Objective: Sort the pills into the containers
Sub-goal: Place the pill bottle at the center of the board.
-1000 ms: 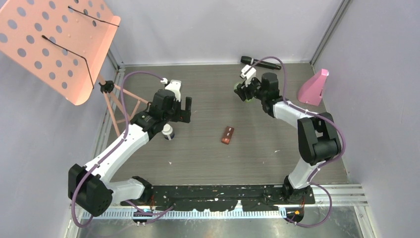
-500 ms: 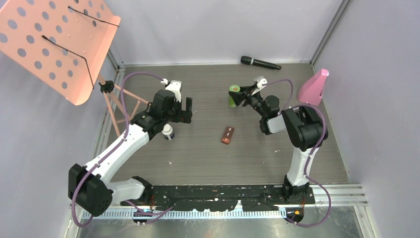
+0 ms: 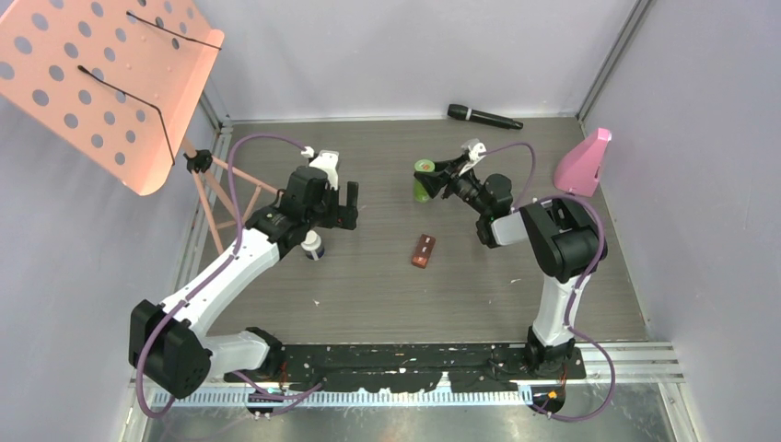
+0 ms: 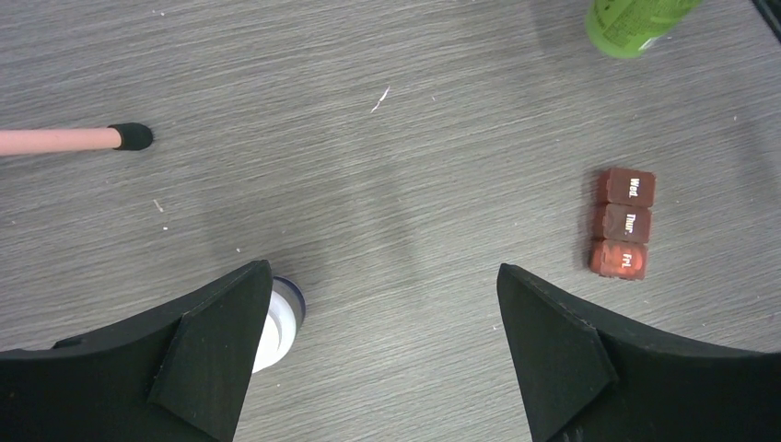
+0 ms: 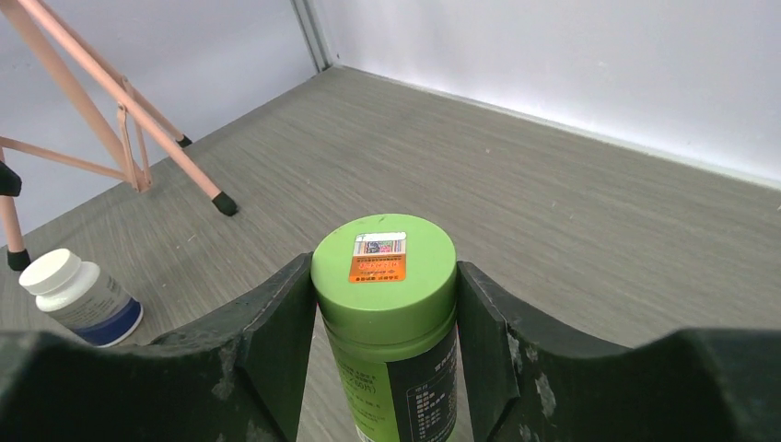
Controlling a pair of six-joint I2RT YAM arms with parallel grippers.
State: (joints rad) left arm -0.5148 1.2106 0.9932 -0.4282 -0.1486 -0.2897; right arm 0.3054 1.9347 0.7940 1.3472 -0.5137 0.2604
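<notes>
My right gripper (image 3: 435,178) (image 5: 384,269) is shut on the green-lidded bottle (image 3: 423,177) (image 5: 384,276), one finger on each side just under the lid, which carries an orange sticker. The bottle stands roughly upright at the back middle of the table. My left gripper (image 3: 337,204) (image 4: 382,318) hangs open above the table with nothing between its fingers. The white bottle (image 3: 313,246) (image 4: 284,318) (image 5: 78,296) stands just beside the left finger, partly hidden by it. The brown case (image 3: 424,250) (image 4: 624,223) lies flat at mid-table, with day labels on it. No pills show in any view.
A black microphone (image 3: 483,117) lies by the back wall. A pink object (image 3: 582,164) stands at the right wall. The pink music stand (image 3: 101,83) fills the back left, and its legs (image 5: 120,120) and black-tipped foot (image 4: 134,136) rest on the table.
The right arm folded its wrist over and carried the green-lidded bottle a little left, towards the table's middle. The left arm barely moved.
</notes>
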